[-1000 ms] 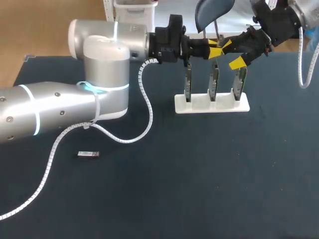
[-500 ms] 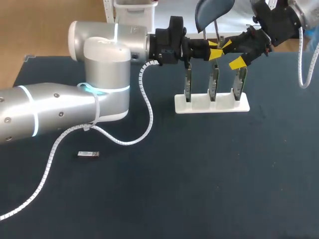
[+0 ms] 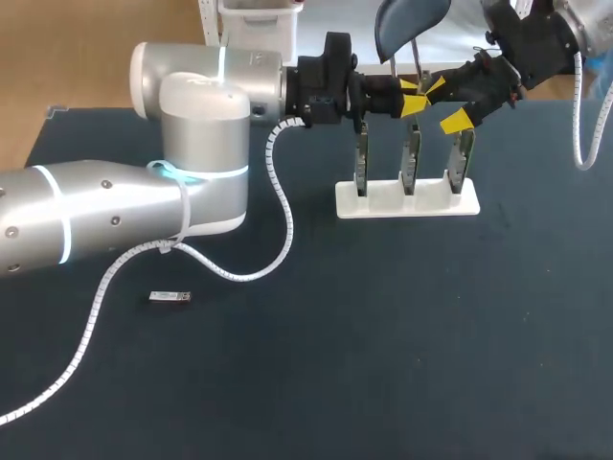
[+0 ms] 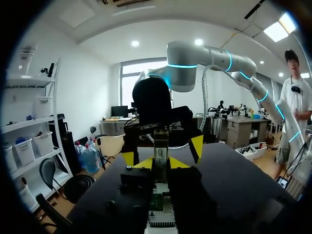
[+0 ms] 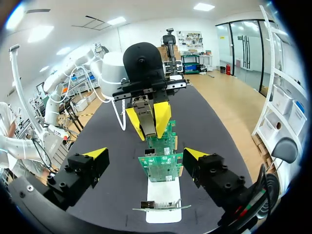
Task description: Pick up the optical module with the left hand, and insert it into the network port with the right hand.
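Left wrist view: module [image 4: 161,157] straight ahead

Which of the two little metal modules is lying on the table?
The loose module, alone on the dark table by the left arm's white cable. The held module is up in the left hand, above the green boards.

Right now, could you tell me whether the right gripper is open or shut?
Open. The right gripper has its yellow fingertips wide apart, either side of the circuit boards, clear of them.
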Available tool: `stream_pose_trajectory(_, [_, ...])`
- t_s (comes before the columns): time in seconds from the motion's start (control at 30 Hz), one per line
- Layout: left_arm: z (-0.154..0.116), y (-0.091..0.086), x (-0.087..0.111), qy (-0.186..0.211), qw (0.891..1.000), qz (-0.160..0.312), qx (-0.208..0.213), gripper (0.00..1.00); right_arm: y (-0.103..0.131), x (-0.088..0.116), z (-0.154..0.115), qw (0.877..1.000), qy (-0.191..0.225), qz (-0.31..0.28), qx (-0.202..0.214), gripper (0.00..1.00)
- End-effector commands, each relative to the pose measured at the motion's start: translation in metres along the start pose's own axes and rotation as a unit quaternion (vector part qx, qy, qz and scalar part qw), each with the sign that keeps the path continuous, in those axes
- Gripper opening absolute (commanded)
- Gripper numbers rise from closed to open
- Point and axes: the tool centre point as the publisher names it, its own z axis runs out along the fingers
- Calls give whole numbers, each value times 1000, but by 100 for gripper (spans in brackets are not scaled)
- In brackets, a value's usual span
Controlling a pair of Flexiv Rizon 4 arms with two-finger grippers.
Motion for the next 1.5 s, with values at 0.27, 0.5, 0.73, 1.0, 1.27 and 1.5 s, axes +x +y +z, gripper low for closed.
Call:
stream_pose_trajectory(0.27, [-1, -2, 0, -1, 1000, 1, -3, 0, -6, -10, -21, 999, 6, -13, 37, 100])
stream_pose_trajectory(0.5, [-1, -2, 0, -1, 1000, 1, -3, 0, -3, -27, -34, 999, -23, -22, 29, 100])
stream_pose_trajectory(0.73, [-1, -2, 0, -1, 1000, 1, -3, 0, 0, -38, -34, 998, -32, -34, 33, 100])
stream_pose_trajectory(1.0, [-1, -2, 0, -1, 1000, 1, -3, 0, -2, -50, -26, 998, -39, -47, 33, 100])
stream_pose_trajectory(1.27, [-1, -2, 0, -1, 1000, 1, -3, 0, -4, -55, -15, 998, -42, -47, 27, 100])
stream_pose_trajectory(1.5, [-1, -2, 0, -1, 1000, 1, -3, 0, -4, -59, -8, 998, -44, -45, 25, 100])
